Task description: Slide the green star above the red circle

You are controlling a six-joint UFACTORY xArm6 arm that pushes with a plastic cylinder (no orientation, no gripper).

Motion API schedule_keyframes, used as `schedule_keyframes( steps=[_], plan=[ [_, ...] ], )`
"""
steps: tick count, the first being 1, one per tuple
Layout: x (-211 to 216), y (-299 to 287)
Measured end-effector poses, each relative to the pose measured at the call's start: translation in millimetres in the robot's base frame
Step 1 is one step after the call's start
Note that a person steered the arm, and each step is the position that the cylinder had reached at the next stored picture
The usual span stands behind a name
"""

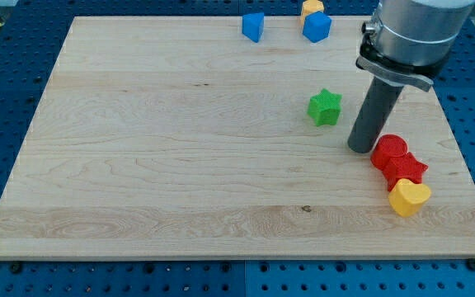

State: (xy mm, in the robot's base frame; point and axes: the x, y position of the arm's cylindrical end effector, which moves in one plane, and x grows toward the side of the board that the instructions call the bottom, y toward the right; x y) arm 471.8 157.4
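The green star (325, 107) lies on the wooden board (180, 165), right of centre. The red circle (389, 152) lies lower and to the view's right of it. My tip (359, 148) rests on the board between them, just left of the red circle and below-right of the green star, touching neither clearly.
A red star (406, 170) sits against the red circle's lower right, and a yellow heart (409, 198) lies just below that. Near the view's top are a blue block (253, 26), a second blue block (317, 26) and an orange block (312, 7) at the board's edge.
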Motion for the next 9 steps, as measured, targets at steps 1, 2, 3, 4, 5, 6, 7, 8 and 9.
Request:
schedule_keyframes(
  steps=[1, 2, 3, 4, 5, 6, 7, 8, 9],
  plan=[
    [-27.3, -33.9],
    [-27.4, -63.2],
    [-44.1, -94.8],
    [-67.9, -103.3],
    [-68.3, -84.7],
    [-68.0, -48.2],
    [-69.0, -23.9],
    [-72.3, -6.1],
    [-87.9, 1.4]
  ],
)
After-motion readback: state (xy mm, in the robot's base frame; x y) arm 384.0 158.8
